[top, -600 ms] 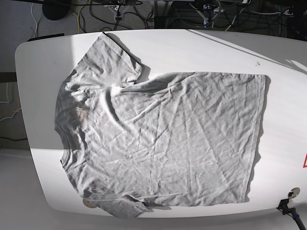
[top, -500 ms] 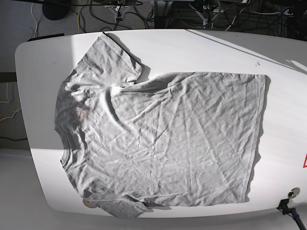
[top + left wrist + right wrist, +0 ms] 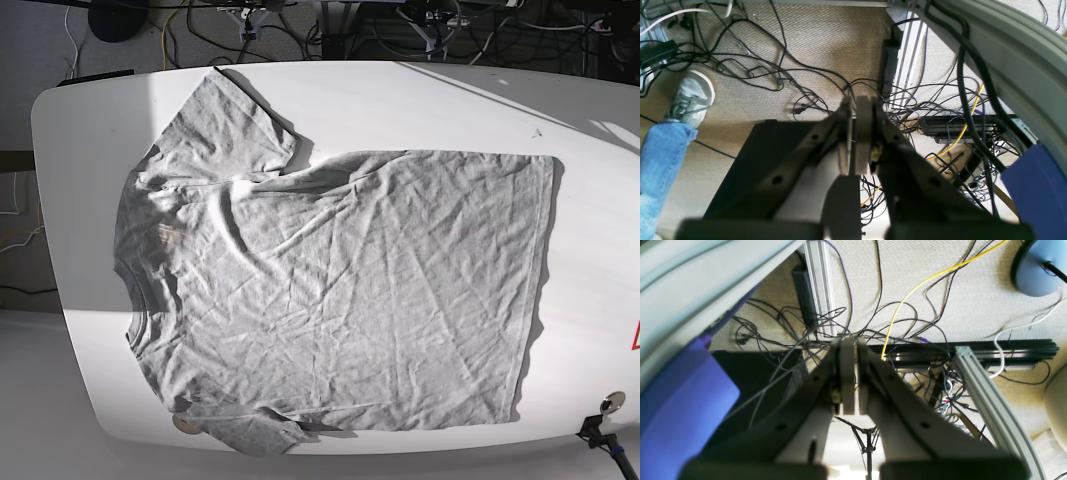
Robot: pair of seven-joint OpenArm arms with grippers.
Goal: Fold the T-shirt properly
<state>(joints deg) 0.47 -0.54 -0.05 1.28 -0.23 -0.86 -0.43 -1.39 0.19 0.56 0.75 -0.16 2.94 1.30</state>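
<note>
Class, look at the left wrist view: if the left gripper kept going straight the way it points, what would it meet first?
The shut left gripper points down at the tangle of black cables on the beige carpet. Probably those cables first; depth is unclear.

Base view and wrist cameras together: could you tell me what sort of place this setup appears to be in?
Probably a robotics lab or workshop. A white table holds a spread grey T-shirt, while tangled cables and aluminium framing cover the carpeted floor beneath.
</note>
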